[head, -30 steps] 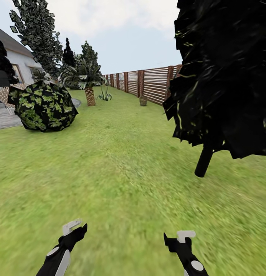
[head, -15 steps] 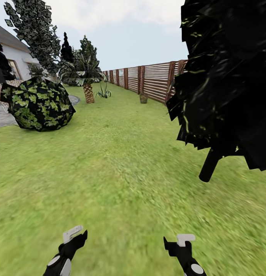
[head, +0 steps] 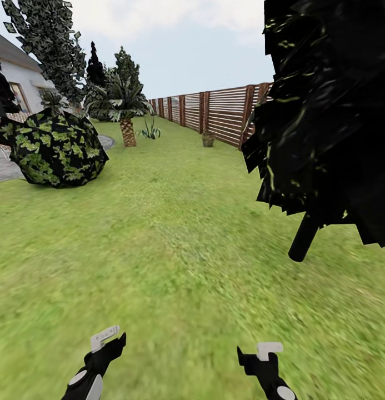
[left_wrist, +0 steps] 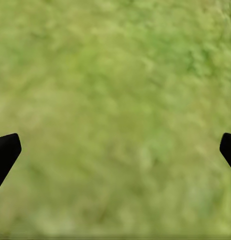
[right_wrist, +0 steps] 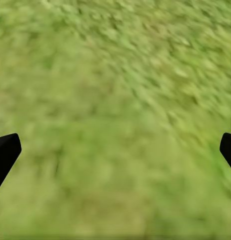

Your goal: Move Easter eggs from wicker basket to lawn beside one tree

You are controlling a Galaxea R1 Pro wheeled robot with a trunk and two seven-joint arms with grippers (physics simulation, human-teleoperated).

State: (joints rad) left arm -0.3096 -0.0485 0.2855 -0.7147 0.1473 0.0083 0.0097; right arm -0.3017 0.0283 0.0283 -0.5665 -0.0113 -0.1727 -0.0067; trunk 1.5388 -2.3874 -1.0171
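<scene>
We see the lawn (head: pixel 175 239) as the biggest thing: it runs from our arms up to the far fence (head: pixel 214 116), and both wrist views look down on blurred grass. At the right a tree with almost black leaves (head: pixel 331 111) stands on a thin black trunk (head: pixel 303 239), quite close to us. At the left a round bush (head: pixel 53 147) with green-flecked leaves sits near a grey paved patch (head: pixel 3 164), and behind it we see a part of a white house (head: pixel 17 78). Farther away a short palm (head: pixel 127 130) stands on the grass. Far along the fence a small brownish object (head: pixel 208 140) stands on the lawn; it may be the wicker basket, but it is too small for us to tell, and no eggs can be made out there. At the bottom edge our left gripper (head: pixel 106 339) and our right gripper (head: pixel 259 353) hang over the grass. Each one has its fingers spread wide apart, with only grass between them.
</scene>
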